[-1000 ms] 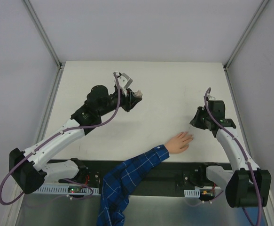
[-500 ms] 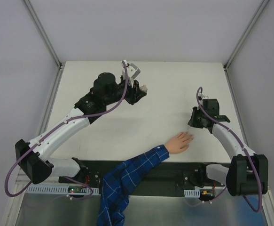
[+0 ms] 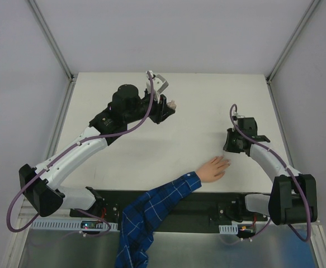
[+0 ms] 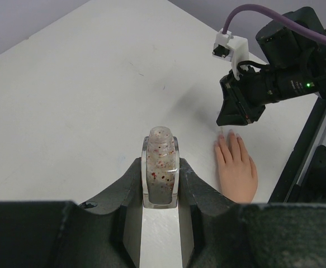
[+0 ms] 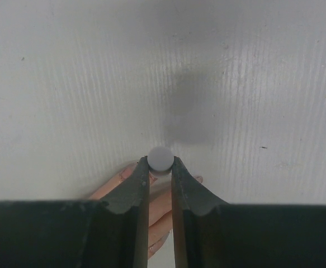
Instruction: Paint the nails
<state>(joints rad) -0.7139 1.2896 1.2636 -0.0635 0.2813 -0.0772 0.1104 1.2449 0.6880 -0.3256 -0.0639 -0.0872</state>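
A pale flesh-coloured hand [image 3: 213, 169] with a blue plaid sleeve [image 3: 151, 211] lies flat on the white table near the front edge. Its nails [image 4: 230, 136] are hardly discernible, the same tone as the skin. My left gripper [image 3: 168, 106] is shut on a clear polish bottle with red specks [image 4: 161, 167], held upright at the table's far middle. My right gripper [image 3: 228, 148] is shut on a round grey-white brush cap [image 5: 160, 158] directly above the fingertips [image 5: 161, 205]. A thin brush stem [image 4: 221, 129] points down to the fingertips.
Metal frame posts stand at the table's back corners [image 3: 72, 77]. The black base rail [image 3: 207, 206] runs along the near edge under the sleeve. The white table [image 3: 196, 100] lies between the two arms.
My left gripper has carried the bottle farther back and a little right. My right gripper has shifted slightly left, staying over the fingertips. The hand has not moved.
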